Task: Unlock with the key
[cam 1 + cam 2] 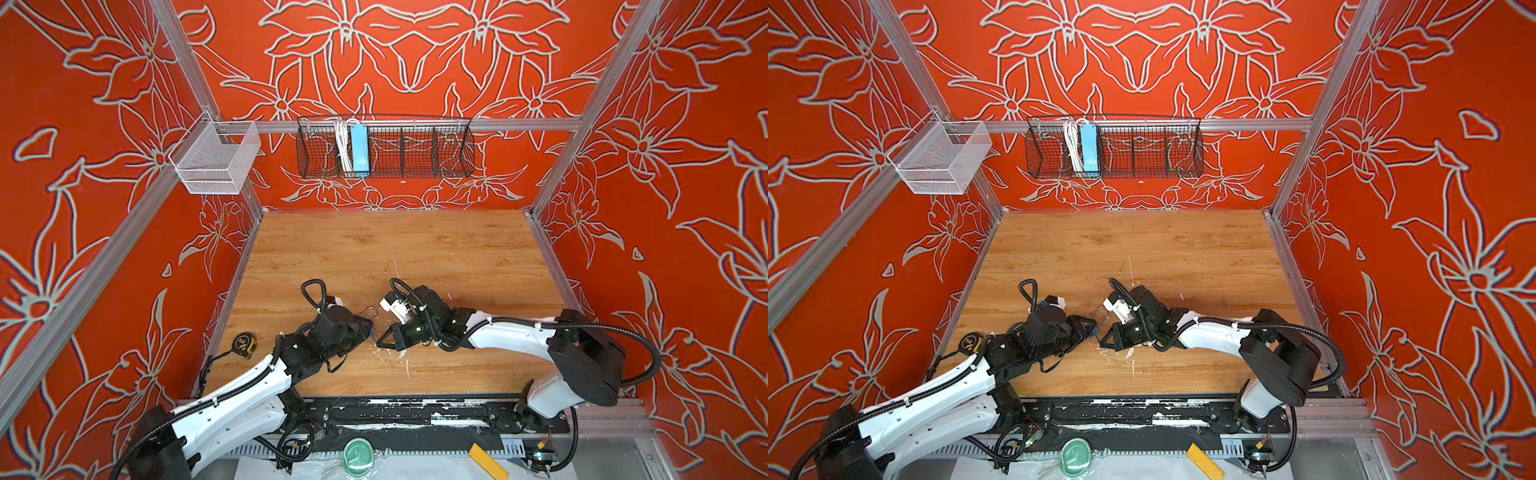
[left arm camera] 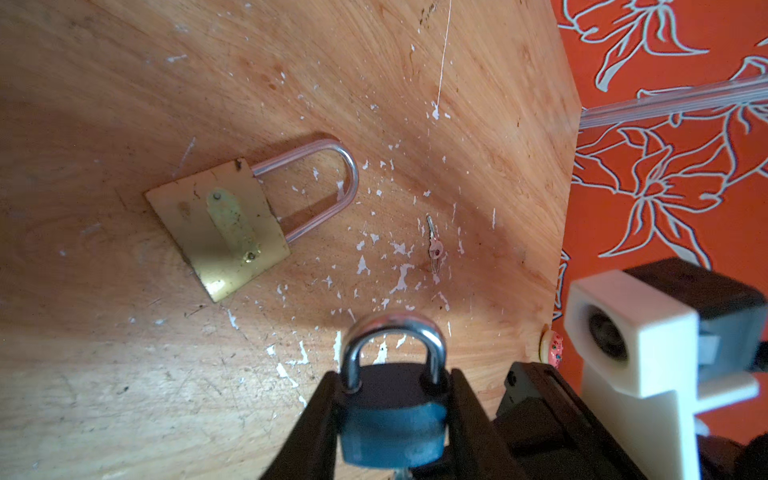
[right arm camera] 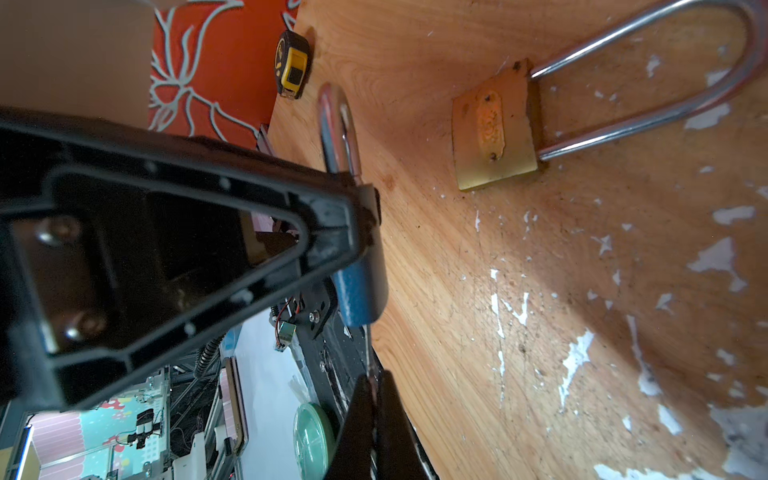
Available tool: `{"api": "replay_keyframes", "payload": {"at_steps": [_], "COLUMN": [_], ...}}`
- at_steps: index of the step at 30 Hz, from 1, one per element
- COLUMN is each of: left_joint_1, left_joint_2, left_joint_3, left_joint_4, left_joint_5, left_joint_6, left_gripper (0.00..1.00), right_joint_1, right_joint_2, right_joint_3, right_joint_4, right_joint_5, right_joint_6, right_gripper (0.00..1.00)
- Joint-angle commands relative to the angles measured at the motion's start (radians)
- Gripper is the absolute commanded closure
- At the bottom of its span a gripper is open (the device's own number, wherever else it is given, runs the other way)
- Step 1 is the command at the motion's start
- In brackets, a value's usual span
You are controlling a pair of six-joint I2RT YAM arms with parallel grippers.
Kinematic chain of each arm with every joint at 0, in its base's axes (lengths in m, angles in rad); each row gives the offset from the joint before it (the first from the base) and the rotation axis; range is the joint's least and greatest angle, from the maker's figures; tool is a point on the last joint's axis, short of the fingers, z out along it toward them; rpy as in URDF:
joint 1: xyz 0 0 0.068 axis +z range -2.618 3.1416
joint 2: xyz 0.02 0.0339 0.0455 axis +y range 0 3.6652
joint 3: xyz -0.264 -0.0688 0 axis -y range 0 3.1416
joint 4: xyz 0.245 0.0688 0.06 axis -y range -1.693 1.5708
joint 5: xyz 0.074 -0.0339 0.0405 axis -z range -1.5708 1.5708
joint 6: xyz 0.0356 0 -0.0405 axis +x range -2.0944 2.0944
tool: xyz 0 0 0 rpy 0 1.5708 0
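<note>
Fronting red floral walls (image 1: 415,62), the wooden table (image 1: 395,249) seems paint-flecked.

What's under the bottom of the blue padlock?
A thin metal key meets the underside of the blue padlock. The right pincer pinches its other end. How far the tip goes in is hidden by the lock, and the pincer covers its head.

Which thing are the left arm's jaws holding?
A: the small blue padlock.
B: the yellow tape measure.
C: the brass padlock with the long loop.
A: the left wrist view shows the blue padlock clamped between the jaws; the brass padlock lies on the table.
</note>
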Motion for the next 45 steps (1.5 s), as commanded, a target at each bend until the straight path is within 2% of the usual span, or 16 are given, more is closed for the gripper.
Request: {"api": "replay_keyframes", "payload": {"at_steps": [1, 6, 11, 14, 18, 23, 30, 37, 41, 45], "left_joint_1": [-0.005, -0.004, -0.005, -0.012, -0.037, -0.072, -0.08, -0.078, -0.079, -0.085], "left_joint_2": [0.009, 0.023, 0.036, 0.047, 0.053, 0.083, 0.11, 0.186, 0.202, 0.2], "left_joint_3": [0.025, 0.044, 0.017, 0.025, 0.033, 0.04, 0.049, 0.133, 0.124, 0.091], "left_joint_4": [0.089, 0.054, 0.109, 0.102, 0.079, 0.073, 0.129, 0.065, 0.078, 0.15], "left_joint_5": [0.133, 0.121, 0.12, 0.105, 0.057, 0.006, 0.056, 0.205, 0.204, 0.155], "left_joint_6": [0.006, -0.037, -0.085, -0.064, -0.038, -0.025, 0.018, 0.101, 0.077, 0.011], "left_gripper": [1.0, 1.0, 1.0, 1.0, 1.0, 1.0, 1.0, 1.0, 1.0, 1.0], "right_joint_1": [-0.004, -0.004, -0.003, -0.004, -0.007, -0.008, -0.012, -0.063, -0.077, -0.074], "right_joint_2": [-0.038, -0.028, -0.018, -0.02, -0.037, -0.057, -0.063, -0.106, -0.123, -0.117], "right_joint_3": [0.058, 0.062, 0.057, 0.078, 0.068, 0.074, 0.078, 0.113, 0.108, 0.076], "right_joint_4": [0.021, 0.032, 0.086, 0.041, 0.07, 0.068, 0.099, 0.022, 0.006, 0.076], "right_joint_5": [0.069, 0.098, 0.116, 0.161, 0.209, 0.264, 0.228, 0.224, 0.271, 0.301], "right_joint_6": [-0.054, -0.031, 0.017, 0.035, 0.112, 0.114, 0.043, -0.079, -0.059, 0.034], "right_gripper": [1.0, 1.0, 1.0, 1.0, 1.0, 1.0, 1.0, 1.0, 1.0, 1.0]}}
